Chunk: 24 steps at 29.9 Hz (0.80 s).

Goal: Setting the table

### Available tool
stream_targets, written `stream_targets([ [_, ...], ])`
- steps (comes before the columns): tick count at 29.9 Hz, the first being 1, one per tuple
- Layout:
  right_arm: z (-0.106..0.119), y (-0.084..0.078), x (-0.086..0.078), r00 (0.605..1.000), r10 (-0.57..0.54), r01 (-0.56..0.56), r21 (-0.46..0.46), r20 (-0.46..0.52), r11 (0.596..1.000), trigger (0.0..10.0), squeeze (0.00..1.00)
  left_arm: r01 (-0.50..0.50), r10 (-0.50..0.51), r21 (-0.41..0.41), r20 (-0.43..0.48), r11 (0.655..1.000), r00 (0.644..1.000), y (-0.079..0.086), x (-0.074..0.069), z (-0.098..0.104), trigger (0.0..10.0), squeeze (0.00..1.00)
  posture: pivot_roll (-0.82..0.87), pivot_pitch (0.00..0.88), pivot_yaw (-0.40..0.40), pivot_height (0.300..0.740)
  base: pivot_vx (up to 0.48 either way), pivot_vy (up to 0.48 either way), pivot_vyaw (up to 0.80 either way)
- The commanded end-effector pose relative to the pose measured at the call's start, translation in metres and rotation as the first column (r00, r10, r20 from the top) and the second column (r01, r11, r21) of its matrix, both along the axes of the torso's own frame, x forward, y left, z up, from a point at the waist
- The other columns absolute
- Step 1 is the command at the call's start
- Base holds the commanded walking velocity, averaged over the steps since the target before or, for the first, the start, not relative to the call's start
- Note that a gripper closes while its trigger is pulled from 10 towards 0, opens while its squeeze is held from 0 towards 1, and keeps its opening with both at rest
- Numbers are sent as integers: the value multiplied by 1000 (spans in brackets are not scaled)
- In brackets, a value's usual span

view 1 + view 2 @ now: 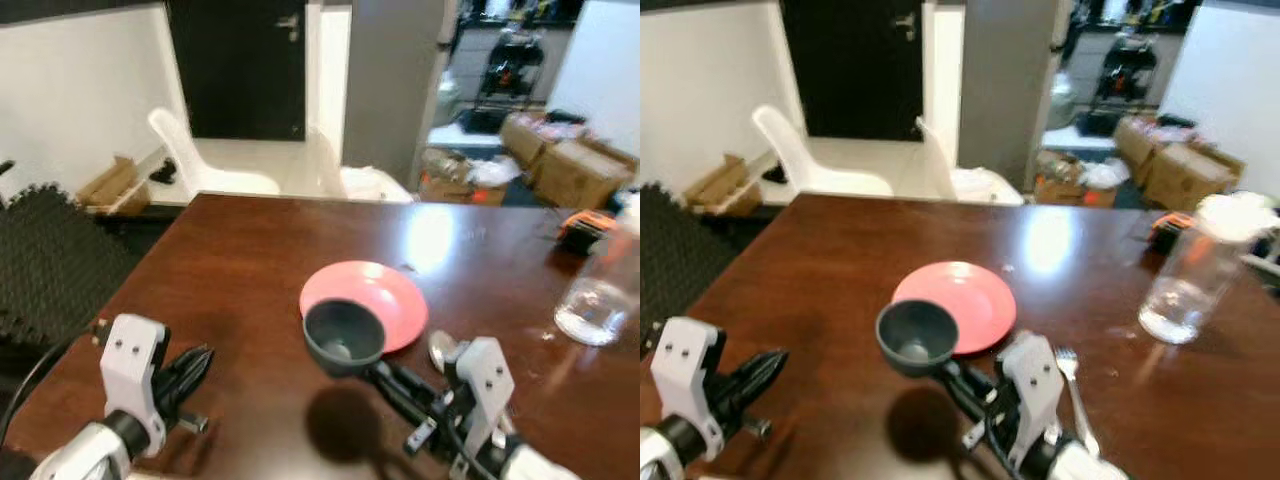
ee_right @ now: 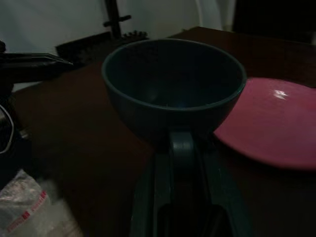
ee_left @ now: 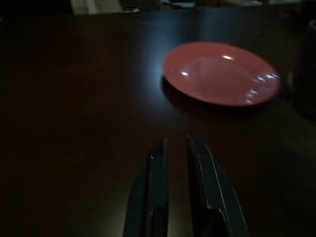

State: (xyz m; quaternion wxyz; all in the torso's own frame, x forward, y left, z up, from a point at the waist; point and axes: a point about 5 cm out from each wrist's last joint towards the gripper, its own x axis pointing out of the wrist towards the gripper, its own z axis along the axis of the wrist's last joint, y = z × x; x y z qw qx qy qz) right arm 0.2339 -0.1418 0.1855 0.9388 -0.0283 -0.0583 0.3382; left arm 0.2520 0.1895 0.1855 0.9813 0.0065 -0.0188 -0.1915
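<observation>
A pink plate lies in the middle of the dark wooden table. My right gripper is shut on the handle of a dark grey cup, which hangs above the table at the plate's near left edge and casts a round shadow below. A metal fork lies on the table right of the plate, beside my right wrist. My left gripper is shut and holds nothing, low over the table's near left part, fingertips pointing toward the plate.
A clear glass jar with a white lid stands at the table's right side, an orange-black object behind it. White chairs stand past the far edge. Cardboard boxes and clutter lie on the floor beyond.
</observation>
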Motion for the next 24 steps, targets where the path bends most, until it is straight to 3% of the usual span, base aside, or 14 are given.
stream_targets([
  [1,-2,3,-2,1000,13,-13,4,-7,1000,10000,0,-21,21,10,-31,1000,999,4,-2,-7,10000,0,10,98,76,740,-439,0,0],
  [7,-2,3,-1,1000,8,-8,5,-6,1000,10000,0,-22,22,11,-31,1000,999,4,-1,-7,10000,0,10,98,76,740,-436,0,0],
  [24,-1,2,1,1000,-10,10,10,-2,1000,10000,0,-20,20,6,-29,1000,999,2,0,-6,10000,0,12,98,76,740,0,0,0],
])
